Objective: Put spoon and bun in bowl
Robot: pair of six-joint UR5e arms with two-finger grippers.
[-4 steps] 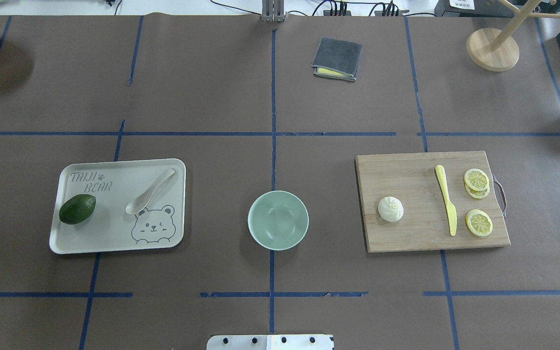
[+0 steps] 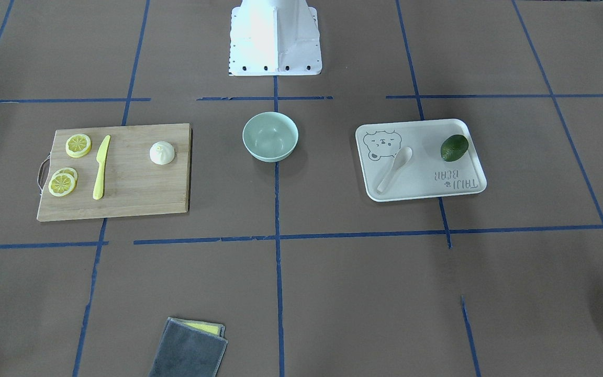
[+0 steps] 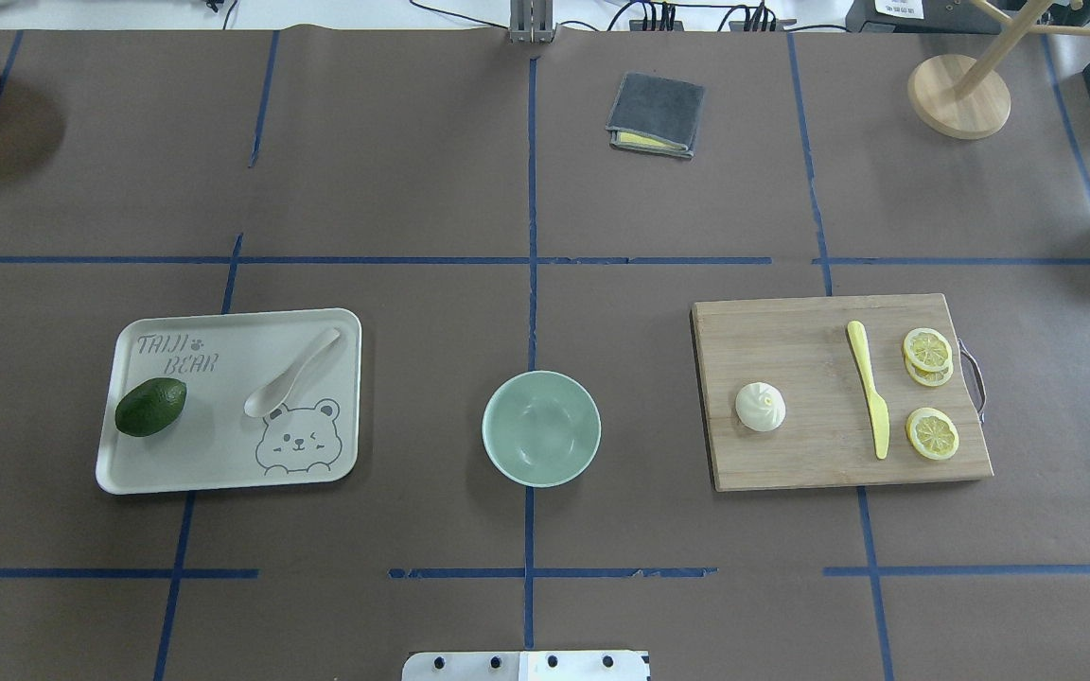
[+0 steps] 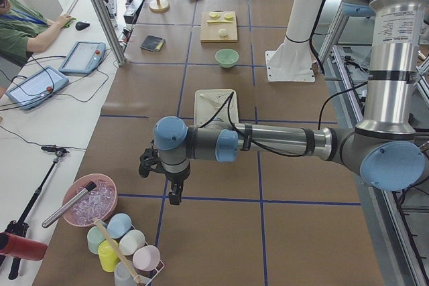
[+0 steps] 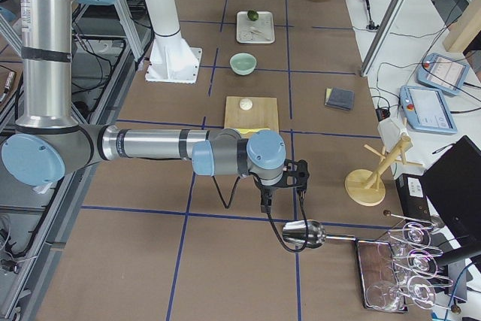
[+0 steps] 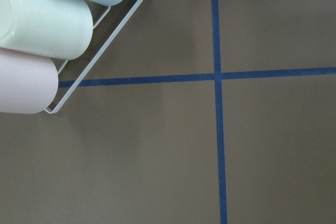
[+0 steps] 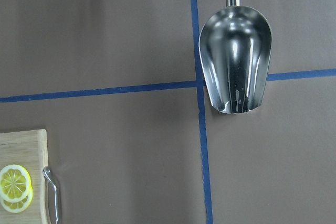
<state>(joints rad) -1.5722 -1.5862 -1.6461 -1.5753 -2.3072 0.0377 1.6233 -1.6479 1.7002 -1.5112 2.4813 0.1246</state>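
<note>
The off-white spoon (image 3: 291, 373) lies on the white bear-print tray (image 3: 223, 454) at the left, but at the right in the front-facing view (image 2: 395, 167). The white pleated bun (image 3: 760, 407) sits on the wooden cutting board (image 3: 810, 454) at the right, but at the left in the front-facing view (image 2: 162, 153). The mint-green bowl (image 3: 541, 428) stands empty between them. Neither gripper is over this area. The left gripper (image 4: 171, 189) hangs far off beyond the tray, near a cup rack. The right gripper (image 5: 264, 199) hangs beyond the board, near a metal scoop. Both are open.
A dark green avocado (image 3: 150, 407) lies on the tray. A yellow knife (image 3: 869, 388) and lemon slices (image 3: 928, 350) lie on the board. A grey cloth (image 3: 656, 113) and a wooden stand (image 3: 958, 95) are at the back. A metal scoop (image 7: 236, 61) and pastel cups (image 6: 42, 24) lie under the wrists.
</note>
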